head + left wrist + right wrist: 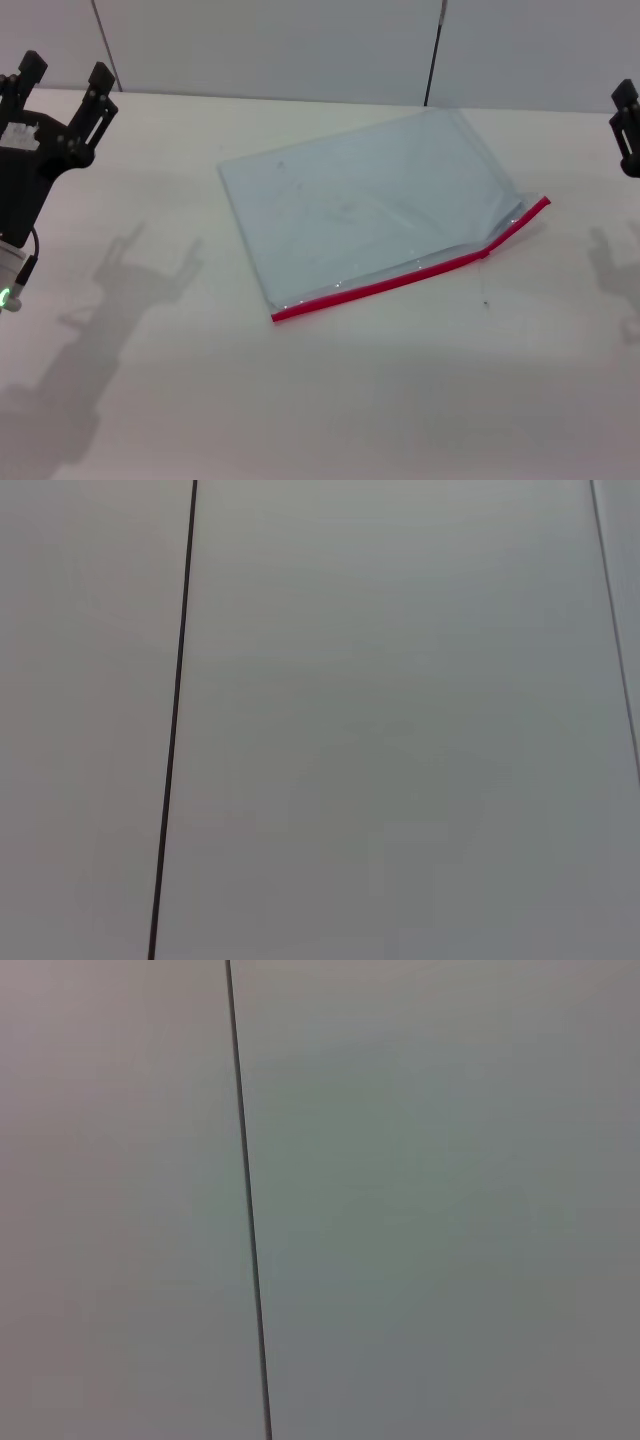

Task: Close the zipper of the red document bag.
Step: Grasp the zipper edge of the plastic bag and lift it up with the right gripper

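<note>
A white bench [320,400] carries a single item: the bag [360,215], a flat, translucent blue-grey pouch lying skewed near the middle, somewhat toward the far edge. Nothing can be made out inside it. The zipper [400,280], a thin red strip, trims the long side facing the near edge and runs from the bag's near-left corner up toward the right edge of the bench, with a kink close to its right end, where the plastic lifts and puckers. Bare bench surrounds the bag except at its far corner, widest along the near edge. The left gripper [62,85] hangs above the far left corner, its jaws apart and pointing up, well apart from the bag. The right gripper [626,125] shows only partly at the right edge; its jaws are partly apart. Both wrist views show only a pale wall [400,720], with two vertical lines in the left view and one in the right.
</note>
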`<control>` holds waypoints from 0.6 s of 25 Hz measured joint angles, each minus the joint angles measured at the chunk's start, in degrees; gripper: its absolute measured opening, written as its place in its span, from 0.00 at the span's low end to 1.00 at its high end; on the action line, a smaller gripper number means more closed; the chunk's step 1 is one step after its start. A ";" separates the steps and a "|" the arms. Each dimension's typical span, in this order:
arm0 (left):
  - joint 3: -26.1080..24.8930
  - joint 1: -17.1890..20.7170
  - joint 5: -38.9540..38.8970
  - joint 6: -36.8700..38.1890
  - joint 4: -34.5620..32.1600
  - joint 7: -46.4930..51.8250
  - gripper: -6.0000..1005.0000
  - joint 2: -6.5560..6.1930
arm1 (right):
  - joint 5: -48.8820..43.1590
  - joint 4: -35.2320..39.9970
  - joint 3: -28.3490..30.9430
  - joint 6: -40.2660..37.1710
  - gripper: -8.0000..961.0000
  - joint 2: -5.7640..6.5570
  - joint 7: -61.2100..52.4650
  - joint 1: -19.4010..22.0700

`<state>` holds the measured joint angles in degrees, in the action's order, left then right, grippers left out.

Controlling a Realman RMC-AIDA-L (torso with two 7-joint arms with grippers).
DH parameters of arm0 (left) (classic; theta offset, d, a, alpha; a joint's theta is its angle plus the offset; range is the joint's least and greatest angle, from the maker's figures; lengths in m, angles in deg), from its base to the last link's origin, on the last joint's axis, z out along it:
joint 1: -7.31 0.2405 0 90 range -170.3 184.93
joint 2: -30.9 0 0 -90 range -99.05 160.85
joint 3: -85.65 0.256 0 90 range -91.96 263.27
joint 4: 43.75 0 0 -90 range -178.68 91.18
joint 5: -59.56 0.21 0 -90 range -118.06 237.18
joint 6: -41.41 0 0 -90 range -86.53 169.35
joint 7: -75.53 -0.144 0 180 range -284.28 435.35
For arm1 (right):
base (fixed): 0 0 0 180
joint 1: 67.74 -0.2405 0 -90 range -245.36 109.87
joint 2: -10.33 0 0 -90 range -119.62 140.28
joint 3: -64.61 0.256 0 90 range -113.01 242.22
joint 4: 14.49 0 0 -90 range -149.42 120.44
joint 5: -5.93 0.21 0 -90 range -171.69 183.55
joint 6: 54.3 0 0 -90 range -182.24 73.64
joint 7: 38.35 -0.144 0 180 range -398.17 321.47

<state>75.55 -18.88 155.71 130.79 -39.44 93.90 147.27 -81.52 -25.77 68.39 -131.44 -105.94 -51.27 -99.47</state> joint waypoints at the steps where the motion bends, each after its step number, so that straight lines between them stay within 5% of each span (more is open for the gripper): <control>1: 0.00 0.00 0.00 0.00 0.00 0.00 0.80 0.00 | 0.00 0.01 0.00 0.00 0.54 0.00 0.00 0.00; 15: 0.00 -0.18 0.00 0.00 0.00 0.00 0.80 0.00 | 0.00 0.04 0.00 1.49 0.55 0.00 -0.02 -0.34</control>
<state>75.55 -19.06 155.71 130.79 -39.44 93.90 147.27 -81.51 -25.74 68.39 -129.95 -105.94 -51.29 -99.80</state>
